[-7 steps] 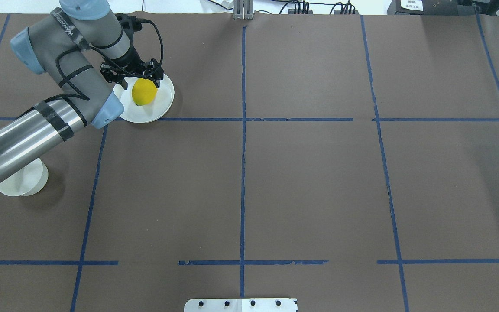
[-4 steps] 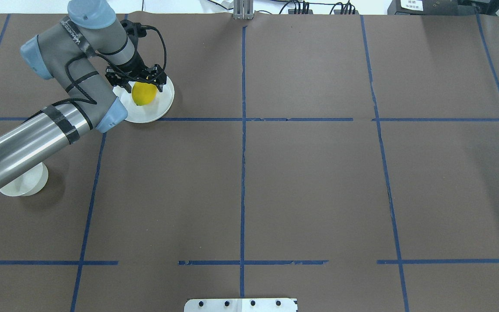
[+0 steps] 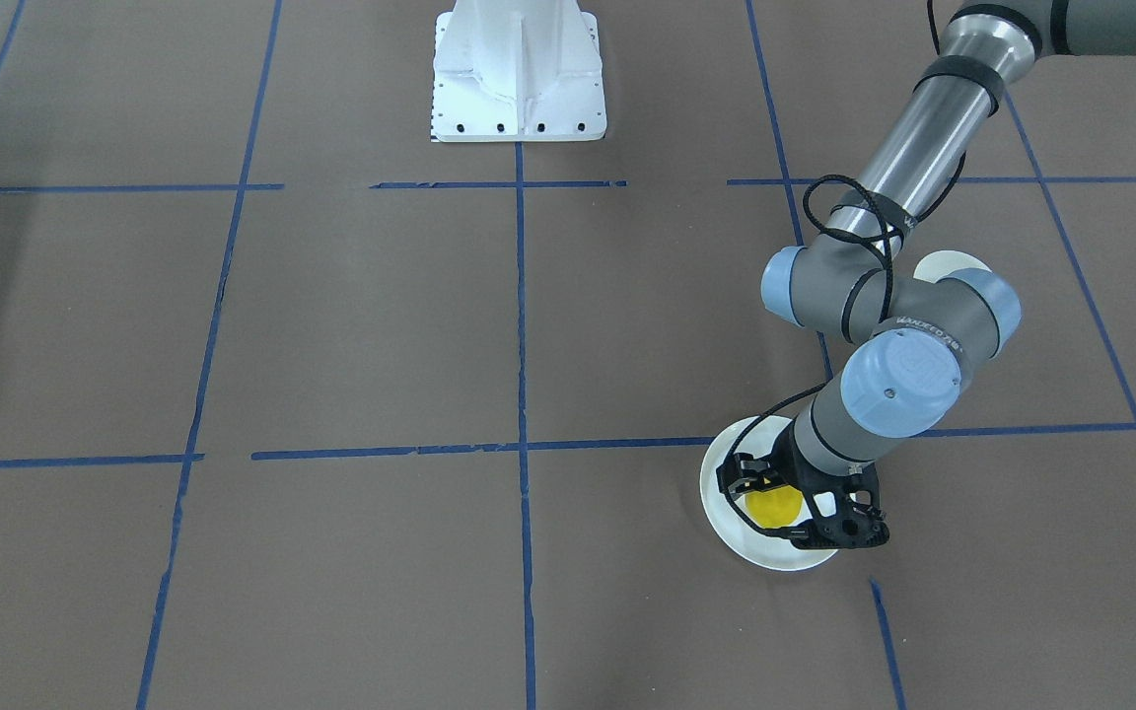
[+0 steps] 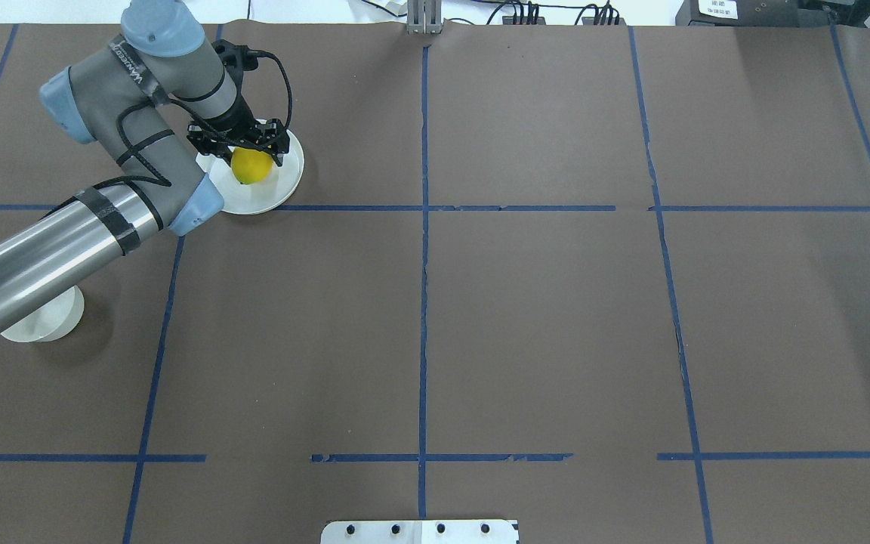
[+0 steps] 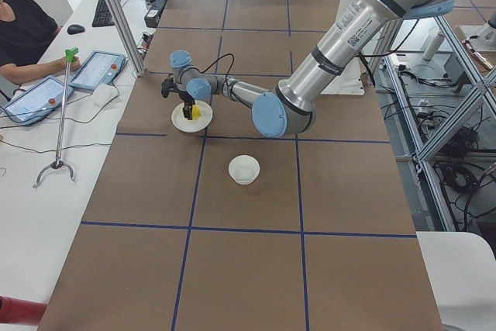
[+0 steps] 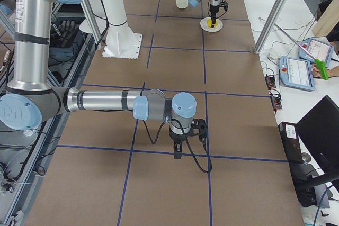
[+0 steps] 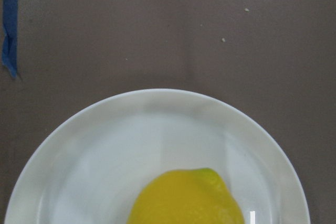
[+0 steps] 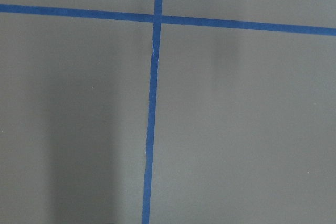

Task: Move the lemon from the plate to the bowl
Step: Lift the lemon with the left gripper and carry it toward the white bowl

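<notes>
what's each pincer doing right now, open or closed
left pincer: open, jaws either side of the lemon on the plate.
right pincer: cannot be told; seen only from the side.

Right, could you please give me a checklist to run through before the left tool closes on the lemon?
1. The small bright yellow lemon lies on the flat round white plate: ok.
2. The left tool is open, with a finger on either side of the lemon: ok.
3. The left tool is low enough to grip the lemon's middle: cannot tell.
4. The small deep white bowl stands upright and empty: ok.
5. The right tool is far from plate and bowl: ok.
</notes>
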Tool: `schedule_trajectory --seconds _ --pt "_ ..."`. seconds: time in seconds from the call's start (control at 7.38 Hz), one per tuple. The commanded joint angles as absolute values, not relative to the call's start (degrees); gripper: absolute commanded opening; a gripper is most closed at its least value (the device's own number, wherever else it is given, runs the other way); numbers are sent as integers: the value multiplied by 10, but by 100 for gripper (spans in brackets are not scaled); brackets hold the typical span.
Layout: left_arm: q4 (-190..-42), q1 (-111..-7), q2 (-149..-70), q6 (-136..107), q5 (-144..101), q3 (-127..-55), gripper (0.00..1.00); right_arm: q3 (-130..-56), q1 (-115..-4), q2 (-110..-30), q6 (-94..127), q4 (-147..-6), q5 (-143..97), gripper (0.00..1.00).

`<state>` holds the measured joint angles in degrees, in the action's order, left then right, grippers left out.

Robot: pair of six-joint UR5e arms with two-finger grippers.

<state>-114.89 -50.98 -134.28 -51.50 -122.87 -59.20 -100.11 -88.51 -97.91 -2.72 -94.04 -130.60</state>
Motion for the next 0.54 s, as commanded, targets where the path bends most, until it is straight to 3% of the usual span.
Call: schedule_trajectory --seconds 0.0,0.14,0.41 --pt "-1149 -510 -1339 -512 -1229 -594 12 -1001 -885 -979 -27 -940 -1306 100" --pt "-1143 -518 -1339 -512 -1232 -608 0 -1001 -885 -979 -27 -940 -1306 100" --pt "-1127 -537 -1294 -512 -1235 -684 0 -1001 -885 -979 -27 -940 -1306 100"
